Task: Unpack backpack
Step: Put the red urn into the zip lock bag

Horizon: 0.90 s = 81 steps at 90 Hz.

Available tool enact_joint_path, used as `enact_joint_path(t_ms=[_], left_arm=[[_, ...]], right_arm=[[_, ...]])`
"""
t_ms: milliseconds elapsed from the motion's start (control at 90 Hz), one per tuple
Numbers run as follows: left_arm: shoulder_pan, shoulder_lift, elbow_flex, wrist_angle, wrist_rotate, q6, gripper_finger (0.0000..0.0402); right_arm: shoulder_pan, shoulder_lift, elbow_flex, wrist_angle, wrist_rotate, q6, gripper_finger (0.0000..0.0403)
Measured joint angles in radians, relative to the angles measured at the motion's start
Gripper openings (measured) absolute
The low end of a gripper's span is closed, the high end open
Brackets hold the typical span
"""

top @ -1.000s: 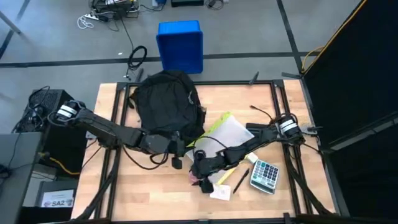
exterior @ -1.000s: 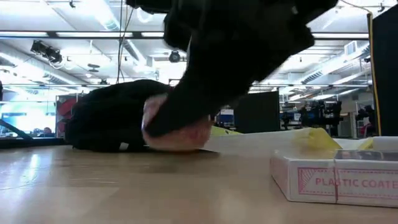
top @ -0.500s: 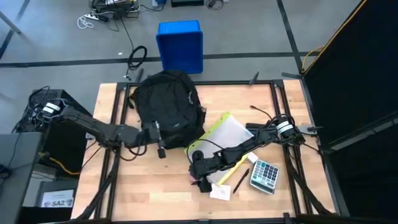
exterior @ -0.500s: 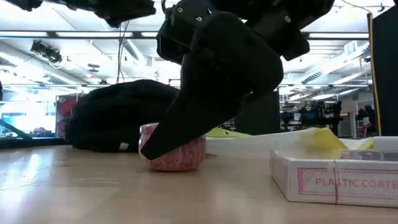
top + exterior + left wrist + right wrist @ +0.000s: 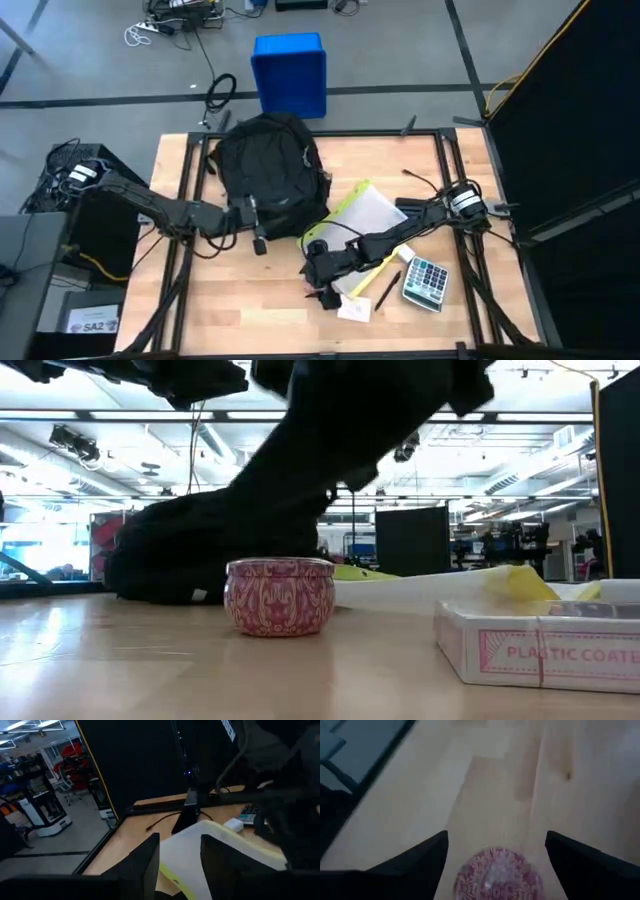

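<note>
Under the right claw (image 5: pixel 494 850) (fingers apart): pink tin (image 5: pixel 279 595).

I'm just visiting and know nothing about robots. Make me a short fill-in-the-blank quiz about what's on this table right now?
1. The small pink patterned tin stands on the ____, free of both pincers.
2. The right pincer hangs above the tin with its fingers ____.
3. The backpack is ____ in colour.
4. The calculator lies nearest the ____ arm.

Missing words: table; open; black; right
</note>
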Motion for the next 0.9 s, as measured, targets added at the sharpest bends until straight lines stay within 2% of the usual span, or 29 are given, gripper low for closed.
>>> enact_joint_path(t_ms=[100,289,433,633,756,900], left_arm=[[0.000,0.000,0.000,-0.003,0.000,0.002,0.0115],[0.002,0.000,0.000,-0.005,0.000,0.019,0.0115],[0.002,0.000,0.000,-0.005,0.000,0.026,0.0115],[0.002,0.000,0.000,-0.005,0.000,0.026,0.0115],[0.002,0.005,0.000,-0.001,0.000,0.024,0.0115],[0.002,0.033,0.000,0.025,0.001,0.024,0.0115]], right_arm=[[0.000,-0.038,0.001,-0.041,0.043,-0.012,0.0306],[0.009,-0.125,-0.018,-0.173,0.249,-0.046,0.0270],[0.021,-0.212,-0.091,-0.134,0.270,-0.042,0.0223],[0.045,-0.352,-0.290,0.012,0.349,-0.011,0.0179],[0.054,-0.438,-0.431,0.134,0.444,0.015,0.0172],[0.059,-0.504,-0.566,0.377,0.521,-0.023,0.0172]])
